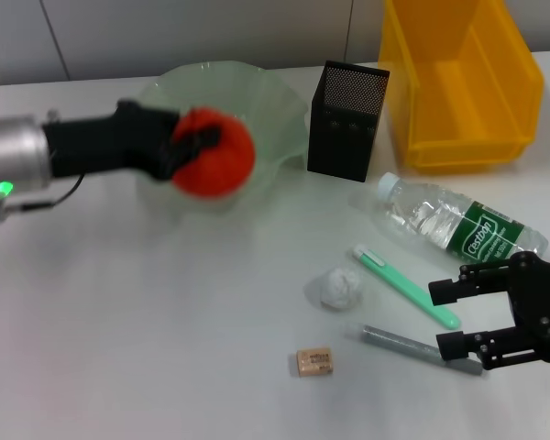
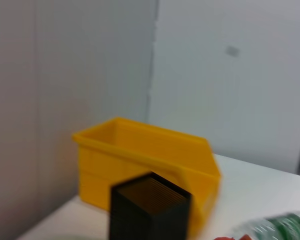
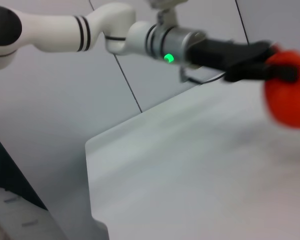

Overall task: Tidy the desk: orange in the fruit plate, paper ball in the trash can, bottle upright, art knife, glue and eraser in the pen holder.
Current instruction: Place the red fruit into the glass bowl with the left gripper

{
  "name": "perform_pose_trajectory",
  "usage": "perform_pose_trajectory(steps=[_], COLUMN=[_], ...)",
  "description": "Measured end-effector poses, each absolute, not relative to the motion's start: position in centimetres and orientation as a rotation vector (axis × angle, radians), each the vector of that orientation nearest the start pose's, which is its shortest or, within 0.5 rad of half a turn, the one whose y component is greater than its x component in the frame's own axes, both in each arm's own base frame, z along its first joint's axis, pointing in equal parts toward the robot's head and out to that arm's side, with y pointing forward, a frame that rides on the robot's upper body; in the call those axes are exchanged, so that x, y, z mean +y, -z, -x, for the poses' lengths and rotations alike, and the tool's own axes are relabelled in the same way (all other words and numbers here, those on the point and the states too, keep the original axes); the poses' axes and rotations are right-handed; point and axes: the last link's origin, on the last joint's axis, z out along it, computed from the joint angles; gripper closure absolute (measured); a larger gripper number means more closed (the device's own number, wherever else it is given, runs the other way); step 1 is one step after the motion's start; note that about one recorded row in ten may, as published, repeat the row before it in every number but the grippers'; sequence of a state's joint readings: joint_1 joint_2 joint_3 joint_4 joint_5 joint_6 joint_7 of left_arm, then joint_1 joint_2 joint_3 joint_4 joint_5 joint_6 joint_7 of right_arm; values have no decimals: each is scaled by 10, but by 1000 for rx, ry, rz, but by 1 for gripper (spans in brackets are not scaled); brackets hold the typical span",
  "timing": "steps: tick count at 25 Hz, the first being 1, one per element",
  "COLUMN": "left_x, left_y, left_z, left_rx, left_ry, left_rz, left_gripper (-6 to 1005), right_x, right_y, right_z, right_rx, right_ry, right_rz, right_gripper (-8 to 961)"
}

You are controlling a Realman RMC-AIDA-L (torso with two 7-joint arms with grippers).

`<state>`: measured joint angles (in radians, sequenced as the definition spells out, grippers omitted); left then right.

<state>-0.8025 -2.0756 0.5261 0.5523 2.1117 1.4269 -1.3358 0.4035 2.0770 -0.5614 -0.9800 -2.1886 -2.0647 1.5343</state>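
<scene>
My left gripper [image 1: 202, 145] is shut on the orange [image 1: 227, 170] and holds it over the near left part of the pale green fruit plate [image 1: 266, 87]. The right wrist view shows the same orange [image 3: 290, 97] in that gripper [image 3: 270, 70]. A clear bottle [image 1: 449, 222] lies on its side at the right. The green art knife [image 1: 399, 280], the white paper ball [image 1: 339, 288], the grey glue stick [image 1: 412, 346] and the tan eraser [image 1: 313, 361] lie on the table in front. My right gripper [image 1: 451, 319] is open at the right ends of the knife and glue.
The black mesh pen holder [image 1: 346, 119] stands right of the plate, also seen in the left wrist view [image 2: 150, 210]. A yellow bin [image 1: 458, 82] [image 2: 140, 155] sits at the back right, behind the holder. The table's left front is bare.
</scene>
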Motion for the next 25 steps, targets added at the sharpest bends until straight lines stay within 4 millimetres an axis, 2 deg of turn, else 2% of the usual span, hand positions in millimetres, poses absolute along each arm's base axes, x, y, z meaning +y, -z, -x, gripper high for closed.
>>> perform_pose_trajectory(steps=[1,2,3,5,10,20,25], left_x=[399,414,414,432,451,456,462], left_y=[6,11,11,18,28,38,44], left_z=[198,187,187,173,164,159,160], left_rx=[-427,-434,-434,-457,-484,-454,-510], left_ry=[690,679,679,665,606,560,571], left_rz=[2702,2664,2664,2597,2518,2499,2420], left_gripper=[849,858,866,884,927,940,921], right_x=[256,256,256,256,256,259,258], right_y=[-57,-56,-56,-53,-51,-50,-48], right_z=[-273,-273,-273,-272,-272,-272,-272], right_rx=[698,707,707,719,729,727,726], right_ry=[-653,-663,-663,-676,-684,-670,-657], right_rz=[2985,2986,2986,2990,2995,2996,3011], right_gripper=[267,267,267,267,267,267,268])
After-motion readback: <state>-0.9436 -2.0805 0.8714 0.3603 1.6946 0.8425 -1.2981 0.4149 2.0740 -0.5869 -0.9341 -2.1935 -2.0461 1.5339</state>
